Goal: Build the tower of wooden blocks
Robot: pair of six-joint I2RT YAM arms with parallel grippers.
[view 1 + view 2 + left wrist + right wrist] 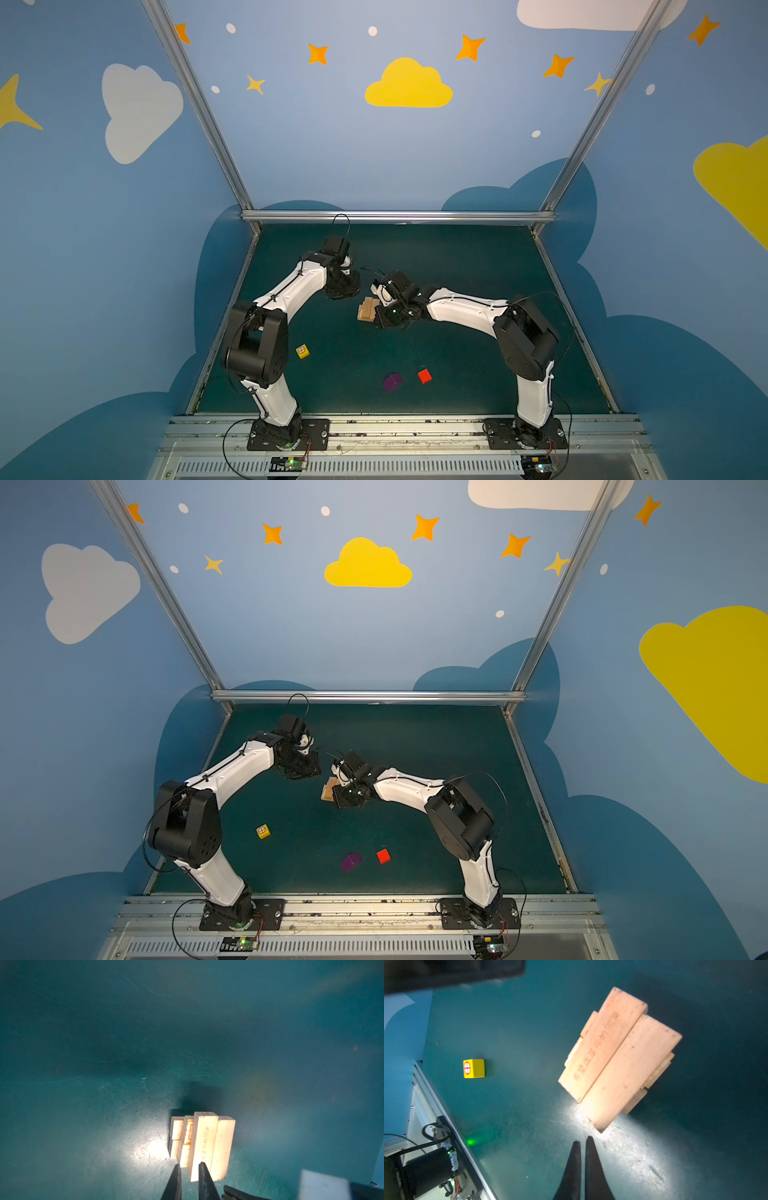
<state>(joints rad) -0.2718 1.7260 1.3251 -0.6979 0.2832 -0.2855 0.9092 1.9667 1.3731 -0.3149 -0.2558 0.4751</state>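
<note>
- 2 arms bolted to the near rail: left arm (291, 291), right arm (461, 309), both bent in toward mid-desk.
- 3 loose cubes on the green desk (478, 270), all nearer than the stack and well apart from it.
- 1 purple cube (392, 382), nearest, about centre.
- 1 red cube (424, 375), just right of the purple one, small gap between them.
- 1 yellow cube (302, 351), a bit farther back, on the left side; red-and-white circle mark on one face.
- 1 tower (365, 308), mid-desk, made of planks only with no cubes on it.
- Top layer is 2 planks (623, 1059) side by side, long edges touching, one with faint printed characters.
- Lower planks run crosswise and their ends stick out both sides. One carries orange print (189, 1133). They are partly hidden, so I cannot tell the count.
- Right claw (582, 1140): fingers pressed together, nothing in them, tips just beside a corner of the tower on its right.
- Left claw (189, 1165): farthest back, left of and beyond the tower. Fingers parted, with a clear gap, nothing between them, up off the desk.
</note>
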